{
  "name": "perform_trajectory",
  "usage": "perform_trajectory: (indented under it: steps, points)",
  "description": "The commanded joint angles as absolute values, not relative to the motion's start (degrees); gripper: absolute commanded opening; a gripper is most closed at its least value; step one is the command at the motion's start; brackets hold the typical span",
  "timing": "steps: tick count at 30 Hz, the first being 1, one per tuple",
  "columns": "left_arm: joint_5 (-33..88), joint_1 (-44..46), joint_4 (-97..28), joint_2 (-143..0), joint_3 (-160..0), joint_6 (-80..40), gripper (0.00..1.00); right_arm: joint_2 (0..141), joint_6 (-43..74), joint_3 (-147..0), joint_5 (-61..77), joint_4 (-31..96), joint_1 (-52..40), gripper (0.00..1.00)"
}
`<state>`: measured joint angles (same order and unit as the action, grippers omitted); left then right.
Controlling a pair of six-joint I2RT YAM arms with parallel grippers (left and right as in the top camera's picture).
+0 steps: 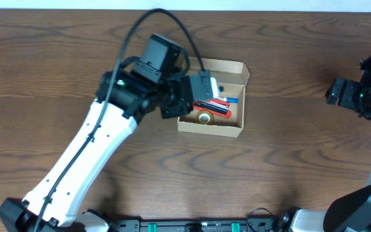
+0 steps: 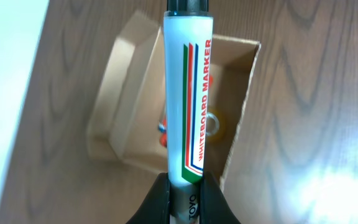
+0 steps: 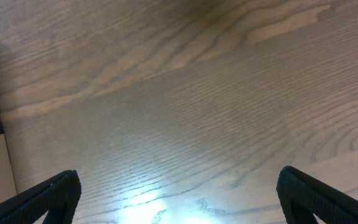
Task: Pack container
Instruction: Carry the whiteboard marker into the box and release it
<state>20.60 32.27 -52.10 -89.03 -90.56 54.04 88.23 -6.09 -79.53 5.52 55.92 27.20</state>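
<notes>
The container, a tan cardboard box (image 1: 234,119) with its flap lid open, sits at the table's middle. Inside lie a red stapler (image 1: 212,107), a blue pen (image 1: 231,100) and a small roll of tape (image 1: 205,118). My left gripper (image 1: 198,90) hovers over the box's left part, shut on a white whiteboard marker (image 2: 188,106) with a black cap; the box (image 2: 126,93) shows below it in the left wrist view. My right gripper (image 3: 179,193) is open and empty above bare wood, at the far right in the overhead view (image 1: 343,93).
The dark wood table (image 1: 288,167) surrounds the box. The left arm's white link and black cable cross the left-middle area. The table's pale edge shows at the left of the left wrist view (image 2: 5,93).
</notes>
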Motion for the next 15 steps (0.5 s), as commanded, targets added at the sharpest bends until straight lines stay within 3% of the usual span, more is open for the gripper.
perform_trajectory:
  steps: [1, 15]
  points:
    - [19.55, 33.3, -50.39, -90.89, -90.61, 59.99, 0.06, 87.66, -6.52, -79.29, 5.41, 55.9, 27.46, 0.99]
    - [16.16, 34.24, -47.72, -106.61, -95.11, 59.57, 0.06, 87.66, -6.92, -79.29, 6.09, 56.12, 27.46, 0.99]
